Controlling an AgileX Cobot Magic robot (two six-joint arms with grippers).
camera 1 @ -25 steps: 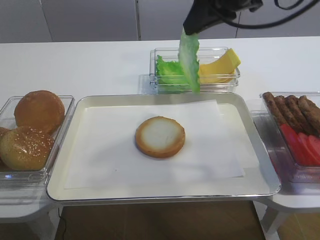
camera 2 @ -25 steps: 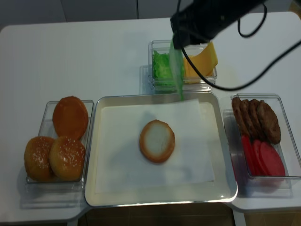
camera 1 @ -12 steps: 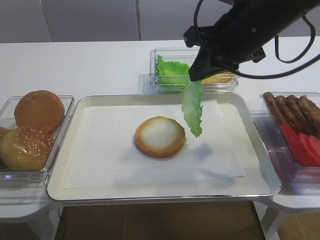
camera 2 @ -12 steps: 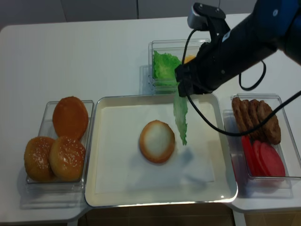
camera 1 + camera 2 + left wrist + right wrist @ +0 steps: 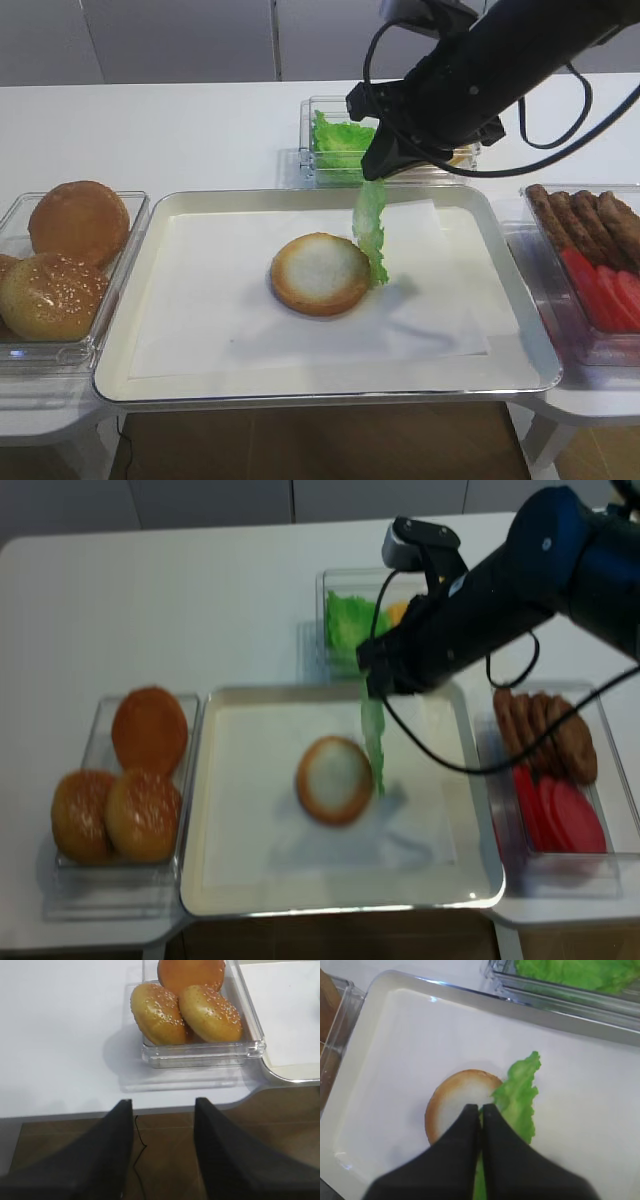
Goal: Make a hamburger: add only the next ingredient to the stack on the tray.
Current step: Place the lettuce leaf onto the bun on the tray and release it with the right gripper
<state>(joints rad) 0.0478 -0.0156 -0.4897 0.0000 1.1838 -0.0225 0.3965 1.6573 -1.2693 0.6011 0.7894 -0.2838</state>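
Note:
A bright green lettuce leaf hangs straight down from my right gripper, which is shut on its top end. The leaf's lower tip reaches the right edge of the bun bottom, which lies alone in the middle of the paper-lined tray. In the right wrist view the shut gripper hovers over the bun bottom, with the leaf trailing to its right. My left gripper is open and empty, off the table's front edge, near the bun-top container.
A clear container of sesame bun tops sits left of the tray. Behind the tray stands a container of more lettuce and cheese. Patties and tomato slices fill a container on the right.
My right gripper has carried the leaf from above the lettuce container forward and down over the tray. The leaf's tip now hangs at the bun bottom's right edge.

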